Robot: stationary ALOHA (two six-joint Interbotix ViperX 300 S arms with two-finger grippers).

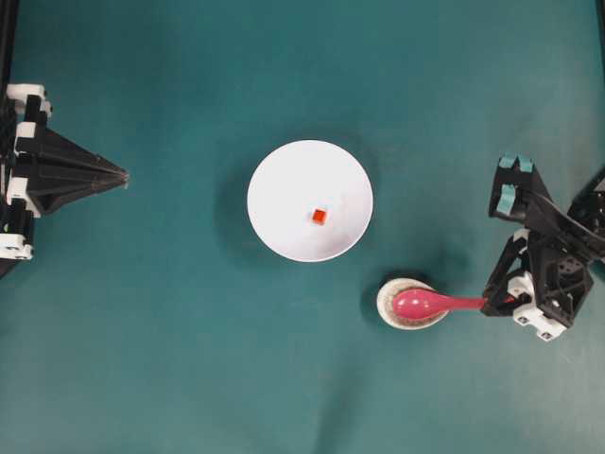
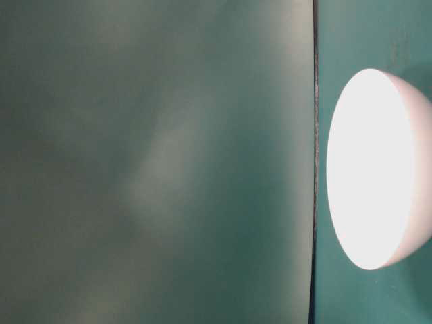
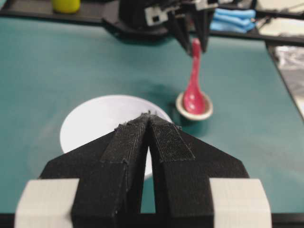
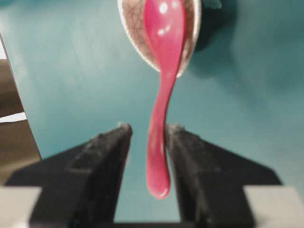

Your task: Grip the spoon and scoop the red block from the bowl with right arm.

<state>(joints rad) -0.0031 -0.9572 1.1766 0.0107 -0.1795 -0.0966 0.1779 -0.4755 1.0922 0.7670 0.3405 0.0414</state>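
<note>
Not much is done yet, by the look of it. The glossy pink plastic soup spoon (image 4: 160,102) is parked with its scoop in a small speckled off-white oval dish (image 1: 409,305), handle poking between the jaws of the black pointed right gripper (image 4: 148,135), which are spread narrowly either side, not clamped. Gripping and scooping are left. The tiny red-orange cube (image 1: 319,217) is sat in the smooth white round bowl (image 1: 284,189). The ribbed black left gripper (image 3: 150,118) is pinched together.
</note>
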